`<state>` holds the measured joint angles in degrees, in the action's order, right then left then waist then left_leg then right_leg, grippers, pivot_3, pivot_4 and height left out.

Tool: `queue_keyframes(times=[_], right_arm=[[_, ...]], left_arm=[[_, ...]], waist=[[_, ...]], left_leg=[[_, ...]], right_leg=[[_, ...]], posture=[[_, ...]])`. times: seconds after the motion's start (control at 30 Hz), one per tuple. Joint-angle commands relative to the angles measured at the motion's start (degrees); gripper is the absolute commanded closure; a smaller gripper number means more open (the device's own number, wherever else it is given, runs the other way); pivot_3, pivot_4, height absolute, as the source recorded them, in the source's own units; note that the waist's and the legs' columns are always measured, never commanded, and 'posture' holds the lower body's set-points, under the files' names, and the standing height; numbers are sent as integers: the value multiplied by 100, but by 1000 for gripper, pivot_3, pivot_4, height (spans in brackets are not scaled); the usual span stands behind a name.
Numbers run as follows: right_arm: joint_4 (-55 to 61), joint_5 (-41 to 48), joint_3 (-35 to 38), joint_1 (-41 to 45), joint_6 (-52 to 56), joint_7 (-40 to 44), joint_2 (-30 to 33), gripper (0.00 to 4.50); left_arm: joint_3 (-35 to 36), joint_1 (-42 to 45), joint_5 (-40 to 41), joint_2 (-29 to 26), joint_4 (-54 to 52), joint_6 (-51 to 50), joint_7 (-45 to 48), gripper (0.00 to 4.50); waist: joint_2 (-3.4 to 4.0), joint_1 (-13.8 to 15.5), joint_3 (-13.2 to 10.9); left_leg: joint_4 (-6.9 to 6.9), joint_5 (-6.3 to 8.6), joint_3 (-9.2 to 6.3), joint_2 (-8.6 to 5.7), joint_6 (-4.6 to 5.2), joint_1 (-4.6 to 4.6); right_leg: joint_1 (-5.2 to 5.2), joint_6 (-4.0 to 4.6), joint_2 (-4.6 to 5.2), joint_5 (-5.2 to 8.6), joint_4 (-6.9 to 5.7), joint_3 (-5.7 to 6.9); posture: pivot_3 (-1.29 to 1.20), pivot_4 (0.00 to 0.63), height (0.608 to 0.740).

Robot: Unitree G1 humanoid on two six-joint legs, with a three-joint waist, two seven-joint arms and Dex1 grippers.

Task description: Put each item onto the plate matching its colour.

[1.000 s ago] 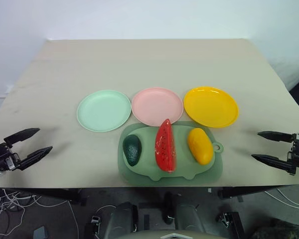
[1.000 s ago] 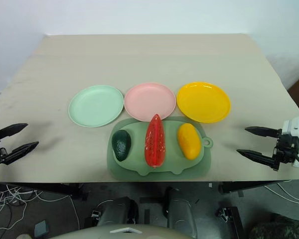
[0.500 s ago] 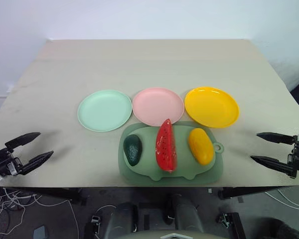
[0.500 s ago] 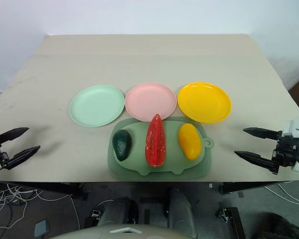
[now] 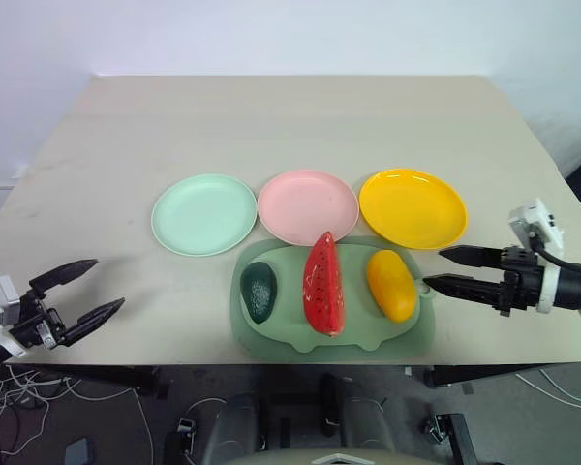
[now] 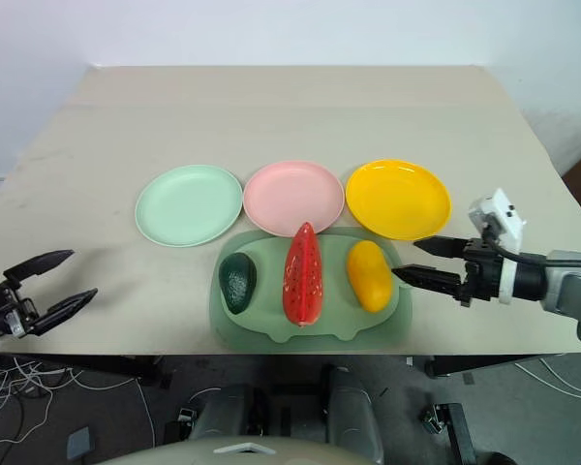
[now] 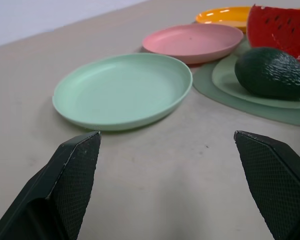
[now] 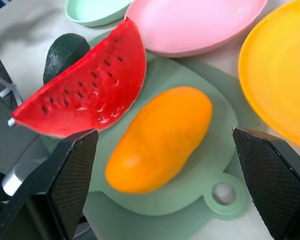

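While all three fruits lie on the mat (image 5: 271, 339), your right hand (image 5: 443, 269), wide open and empty, aims at the mango (image 5: 390, 284); closing off-centre could roll it away from the yellow plate (image 5: 412, 207). Left hand (image 5: 89, 294) is open, empty.

table (image 5: 271, 126): 3 plates (image 5: 308, 206), pig mat (image 5: 290, 334).

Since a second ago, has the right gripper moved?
Yes. The open right gripper has swung inward from the table's right edge toward the pig-shaped mat, its fingertips now beside the mango.
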<state>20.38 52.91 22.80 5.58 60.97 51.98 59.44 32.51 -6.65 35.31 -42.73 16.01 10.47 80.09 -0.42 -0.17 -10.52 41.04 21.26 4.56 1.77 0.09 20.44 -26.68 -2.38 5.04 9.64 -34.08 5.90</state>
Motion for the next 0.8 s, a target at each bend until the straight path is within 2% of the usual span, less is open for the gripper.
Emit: queue_keyframes(times=[0.03,0.23,0.47,0.8], right_arm=[[186,324,-266,483,572,-579,-203,0],[34,98,-885,1112,1008,-1230,-536,0],[175,-419,-1404,1072,861,-1590,-692,0],[518,-869,-1965,938,795,-1966,-1018,0]], left_arm=[[144,-289,138,128,-424,-17,-133,21],[-4,-453,103,443,-825,-64,-457,21],[-118,-519,71,678,-1103,-85,-682,21],[-275,-302,13,687,-944,-36,-783,21]], waist=[[-2,-3,1],[-2,8,1],[-4,87,2],[-6,88,3]], left_leg=[[0,0,0,0,0,-1],[0,0,-1,0,1,1],[2,0,3,-1,1,-1],[2,0,1,0,2,0]], right_leg=[[1,1,0,0,1,0],[-1,10,-2,6,0,-3],[0,0,-3,0,1,-3],[2,0,-6,1,2,-3]], posture=[[0,150,736],[0,150,736],[0,150,736],[0,150,736]])
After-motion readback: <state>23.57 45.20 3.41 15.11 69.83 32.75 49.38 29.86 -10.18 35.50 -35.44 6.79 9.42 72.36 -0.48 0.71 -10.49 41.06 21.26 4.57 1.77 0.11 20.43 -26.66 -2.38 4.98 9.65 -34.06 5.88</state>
